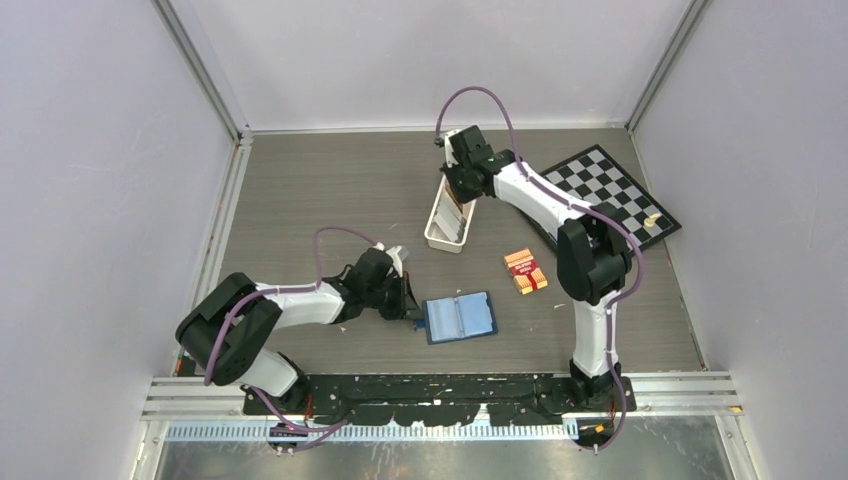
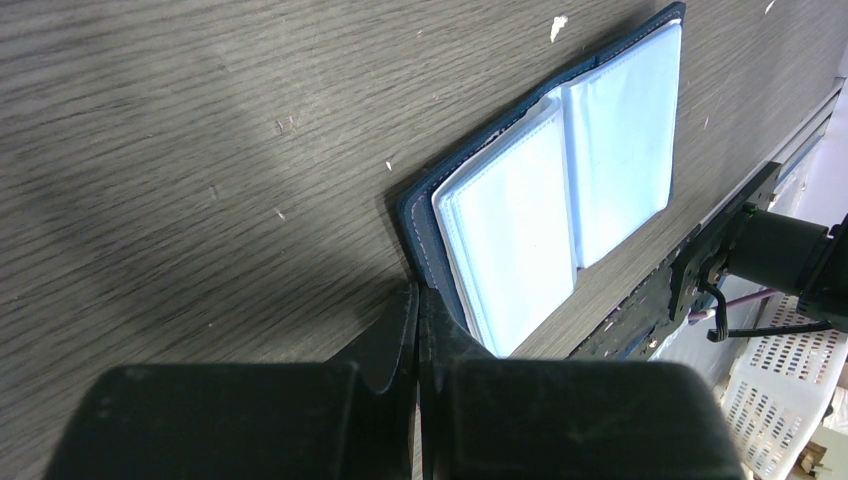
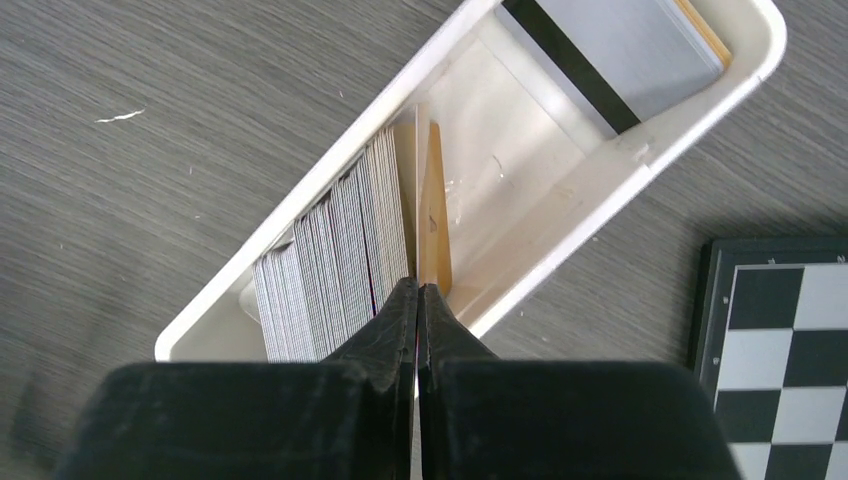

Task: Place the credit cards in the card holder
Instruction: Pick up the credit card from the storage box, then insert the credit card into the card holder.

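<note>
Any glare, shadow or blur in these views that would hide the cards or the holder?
Top external: even soft light, sharp, no glare. Left wrist: broad shadow on the table beside the card holder, whose pale sleeves stay readable; near fingers dark and soft. Right wrist: white tray bright, not washed out; credit cards crisp-edged.

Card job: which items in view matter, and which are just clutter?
In the job:
- credit cards, standing in the white tray
- card holder, lying open

Just lying about:
- red-orange pack
- chessboard
</note>
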You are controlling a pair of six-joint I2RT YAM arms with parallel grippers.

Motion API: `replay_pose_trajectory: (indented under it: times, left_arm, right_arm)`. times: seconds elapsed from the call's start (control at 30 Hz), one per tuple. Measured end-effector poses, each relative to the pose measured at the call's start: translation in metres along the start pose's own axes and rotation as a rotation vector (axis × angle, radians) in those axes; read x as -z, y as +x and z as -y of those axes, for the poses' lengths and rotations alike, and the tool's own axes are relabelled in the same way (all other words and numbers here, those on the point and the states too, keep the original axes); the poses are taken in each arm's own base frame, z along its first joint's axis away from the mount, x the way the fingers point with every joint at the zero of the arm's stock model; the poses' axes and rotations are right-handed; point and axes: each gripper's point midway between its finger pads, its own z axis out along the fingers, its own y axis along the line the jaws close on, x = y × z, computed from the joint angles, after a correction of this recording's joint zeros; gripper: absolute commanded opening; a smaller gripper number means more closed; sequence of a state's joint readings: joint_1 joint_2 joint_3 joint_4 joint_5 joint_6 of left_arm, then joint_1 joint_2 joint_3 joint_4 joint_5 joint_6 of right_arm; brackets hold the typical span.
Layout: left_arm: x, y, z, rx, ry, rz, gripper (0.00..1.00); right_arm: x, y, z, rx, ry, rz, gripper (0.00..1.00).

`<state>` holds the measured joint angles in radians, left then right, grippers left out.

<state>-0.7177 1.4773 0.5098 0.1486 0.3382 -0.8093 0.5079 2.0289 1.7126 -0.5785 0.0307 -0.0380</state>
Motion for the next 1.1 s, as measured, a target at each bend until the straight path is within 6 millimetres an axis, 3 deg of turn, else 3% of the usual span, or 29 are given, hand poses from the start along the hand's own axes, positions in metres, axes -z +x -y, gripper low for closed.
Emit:
replay_pose_trajectory:
  times: [0.1, 0.2, 0.4, 0.5, 0.6, 0.7, 0.93, 1.1]
  left_arm:
    - [0.000, -0.001, -0.001, 0.000, -0.004, 0.003, 0.00]
    - [0.000, -0.001, -0.001, 0.000, -0.004, 0.004, 0.00]
    - [0.000, -0.001, -0.001, -0.004, -0.009, 0.004, 0.00]
    - [-0.001, -0.005, -0.002, -0.011, -0.021, 0.010, 0.00]
    - [-0.002, -0.010, -0.002, -0.027, -0.040, 0.016, 0.00]
    - [-0.003, -0.015, -0.004, -0.036, -0.055, 0.023, 0.00]
    - [-0.004, -0.021, -0.006, -0.052, -0.074, 0.033, 0.00]
    - [-0.004, -0.024, -0.007, -0.054, -0.084, 0.040, 0.00]
  right_arm:
    - [0.012, 0.001, 0.001, -0.035, 0.024, 0.013, 0.00]
    - [0.036, -0.011, 0.002, -0.078, 0.032, 0.064, 0.01]
    - [0.106, -0.043, 0.001, -0.184, 0.007, 0.218, 0.01]
    - [0.139, -0.038, -0.010, -0.256, -0.054, 0.261, 0.00]
    - [0.160, -0.016, -0.023, -0.331, -0.123, 0.255, 0.00]
    - [0.168, 0.022, -0.037, -0.404, -0.190, 0.208, 0.01]
    - [0.157, 0.134, -0.078, -0.606, -0.345, -0.026, 0.01]
    - [0.157, 0.179, -0.096, -0.710, -0.413, -0.129, 0.00]
